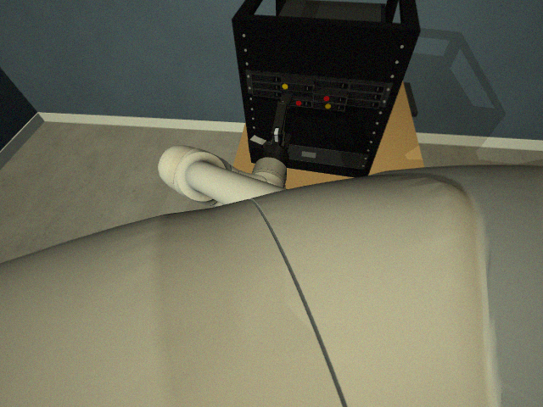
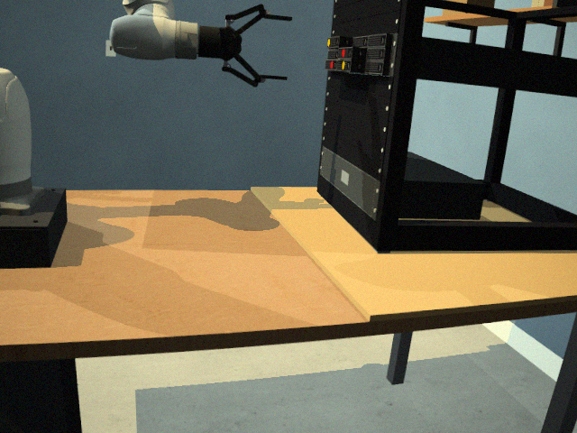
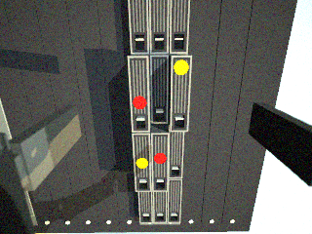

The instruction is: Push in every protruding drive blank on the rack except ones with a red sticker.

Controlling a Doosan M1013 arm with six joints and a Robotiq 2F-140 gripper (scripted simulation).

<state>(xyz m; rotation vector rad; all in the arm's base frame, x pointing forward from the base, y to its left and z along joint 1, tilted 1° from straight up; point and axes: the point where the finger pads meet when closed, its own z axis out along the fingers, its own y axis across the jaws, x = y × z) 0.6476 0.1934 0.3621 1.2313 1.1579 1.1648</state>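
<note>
The black rack (image 2: 368,125) stands on the right part of the table, its front facing left in the side view. Near its top is a bay of grey drive blanks (image 2: 359,54). In the wrist view two blanks carry red stickers (image 3: 139,102) (image 3: 160,158) and two carry yellow stickers (image 3: 180,67) (image 3: 141,163). In the side view the stickered blanks stand out a little from the rack front. My gripper (image 2: 286,48) is open and empty, level with the bay and a short way in front of it, touching nothing. It also shows in front of the rack in the top view (image 1: 282,107).
My own arm link (image 1: 263,298) fills the lower half of the top view. The robot base (image 2: 18,186) stands at the table's left. The rack sits on a lighter raised board (image 2: 419,270). A grey panel (image 2: 347,179) is low on the rack front.
</note>
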